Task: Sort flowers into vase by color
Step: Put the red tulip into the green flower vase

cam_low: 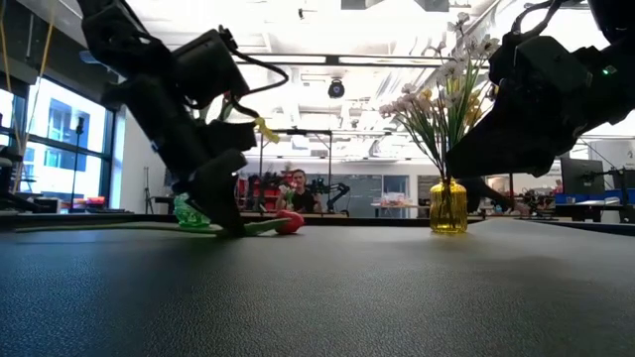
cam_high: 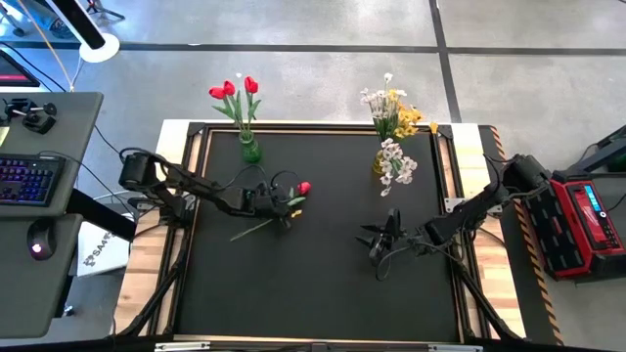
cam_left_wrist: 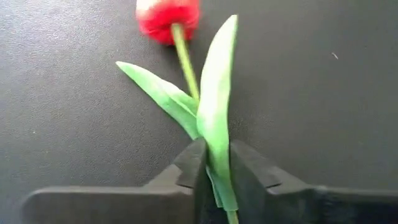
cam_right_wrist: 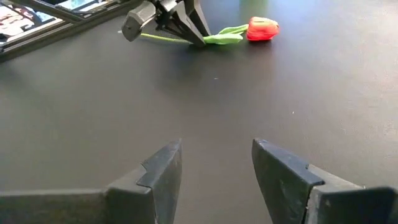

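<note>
A single red tulip [cam_high: 304, 188] with a long green stem lies on the black mat left of centre; its head [cam_left_wrist: 168, 17] and leaves show in the left wrist view. My left gripper [cam_high: 277, 206] is down at the mat, shut on the tulip. Three red tulips stand in a green vase [cam_high: 250, 150] at the far left. White and yellow sprays stand in a yellow vase [cam_high: 380, 162] at the far right. My right gripper [cam_high: 380, 240] is open, over the mat right of centre, touching nothing. My left gripper pinches the tulip's stem and leaf base [cam_left_wrist: 217, 168] between its two fingers, at the middle of the stem, below the leaves. The fingers [cam_low: 223, 203] come from above, slanting down, and lie across the stem. The tulip's head [cam_low: 289, 222] lies on the mat.
The black mat [cam_high: 323, 293] sits in a wooden frame with raised edges. A desk with keyboard and mouse stands off the left side, a red box off the right. A person sits in the room far behind the table. Bare mat spreads across the near half.
</note>
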